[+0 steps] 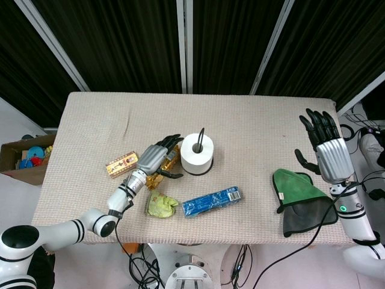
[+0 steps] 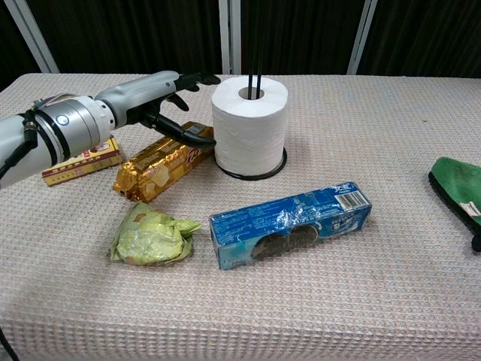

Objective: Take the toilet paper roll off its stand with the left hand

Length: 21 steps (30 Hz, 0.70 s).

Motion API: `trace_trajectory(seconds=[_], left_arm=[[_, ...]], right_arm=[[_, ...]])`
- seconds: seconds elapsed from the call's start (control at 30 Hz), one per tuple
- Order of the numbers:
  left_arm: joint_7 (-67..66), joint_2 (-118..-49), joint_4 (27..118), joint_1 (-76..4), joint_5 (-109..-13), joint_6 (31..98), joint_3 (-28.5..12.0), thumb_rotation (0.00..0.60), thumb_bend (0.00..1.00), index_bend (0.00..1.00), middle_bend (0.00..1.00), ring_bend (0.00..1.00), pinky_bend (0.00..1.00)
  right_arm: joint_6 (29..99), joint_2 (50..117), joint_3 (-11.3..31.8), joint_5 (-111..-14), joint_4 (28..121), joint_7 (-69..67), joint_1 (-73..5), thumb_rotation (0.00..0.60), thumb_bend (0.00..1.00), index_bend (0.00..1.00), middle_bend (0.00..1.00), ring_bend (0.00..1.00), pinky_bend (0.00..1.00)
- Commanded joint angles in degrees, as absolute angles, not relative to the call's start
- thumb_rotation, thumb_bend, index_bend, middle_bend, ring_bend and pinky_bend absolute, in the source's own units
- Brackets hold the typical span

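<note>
A white toilet paper roll (image 1: 197,152) (image 2: 249,124) stands upright on its black stand (image 2: 252,171), whose thin rod (image 2: 257,73) rises through the core. My left hand (image 1: 157,158) (image 2: 154,98) reaches toward the roll from its left side, fingers spread and stretched out, fingertips close to the roll but apart from it, holding nothing. Over the table's right edge my right hand (image 1: 325,144) is raised, fingers spread and empty; the chest view does not show it.
Under the left hand lies a gold snack packet (image 2: 161,165). A yellow-red box (image 1: 122,164) sits further left. A crumpled green wrapper (image 2: 150,237) and a blue cookie pack (image 2: 291,223) lie in front. A green cloth (image 1: 301,195) is at the right.
</note>
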<state>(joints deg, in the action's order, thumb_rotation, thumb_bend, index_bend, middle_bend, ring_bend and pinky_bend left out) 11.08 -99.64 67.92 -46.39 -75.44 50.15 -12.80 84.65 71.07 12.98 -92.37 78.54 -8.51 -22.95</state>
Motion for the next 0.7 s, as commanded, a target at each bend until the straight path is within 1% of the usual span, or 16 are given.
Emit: trace_trajectory(seconds=[0.03, 0.47, 0.57, 0.7], left_arm=[[11.4, -99.7, 67.6, -46.5, -75.4, 50.3, -12.8, 0.387, 0.00, 0.00, 0.00, 0.00, 0.18], [13.4, -99.6, 69.3, -47.3, -74.4, 50.3, -14.1, 0.380, 0.00, 0.00, 0.00, 0.00, 0.18], [13.5, -101.5, 67.2, -47.9, -74.4, 51.1, -14.7, 0.365, 0.00, 0.00, 0.00, 0.00, 0.18], [16.6, -104.2, 64.5, -49.6, -72.7, 49.8, -16.9, 0.353, 0.00, 0.00, 0.00, 0.00, 0.18]], right_arm=[[84.9, 70.7, 12.9, -92.2, 78.6, -8.7, -22.9, 0.600, 0.29, 0.00, 0.00, 0.00, 0.00], [86.4, 70.3, 11.7, -92.8, 79.3, -9.1, -22.5, 0.600, 0.29, 0.00, 0.00, 0.00, 0.00], [86.9, 69.8, 11.5, -92.8, 79.8, -8.8, -22.2, 0.600, 0.29, 0.00, 0.00, 0.00, 0.00], [88.2, 68.5, 11.3, -93.5, 81.3, -8.2, -21.6, 0.600, 0.29, 0.00, 0.00, 0.00, 0.00]])
